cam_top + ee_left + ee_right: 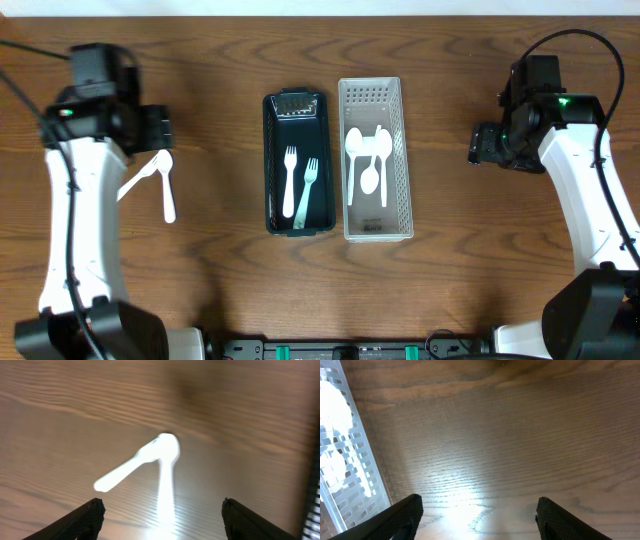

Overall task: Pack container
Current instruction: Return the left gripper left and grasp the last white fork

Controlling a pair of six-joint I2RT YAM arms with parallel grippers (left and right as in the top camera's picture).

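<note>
Overhead: left hand spread near utensils.

Likely lab: robot arm, wooden table.

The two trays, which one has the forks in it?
The dark tray, holding two white forks; the white perforated tray beside it holds only spoons.

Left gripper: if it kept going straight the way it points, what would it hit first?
The left gripper would likely meet the white plastic utensils on the table between its open fingers; depth is unclear.
</note>
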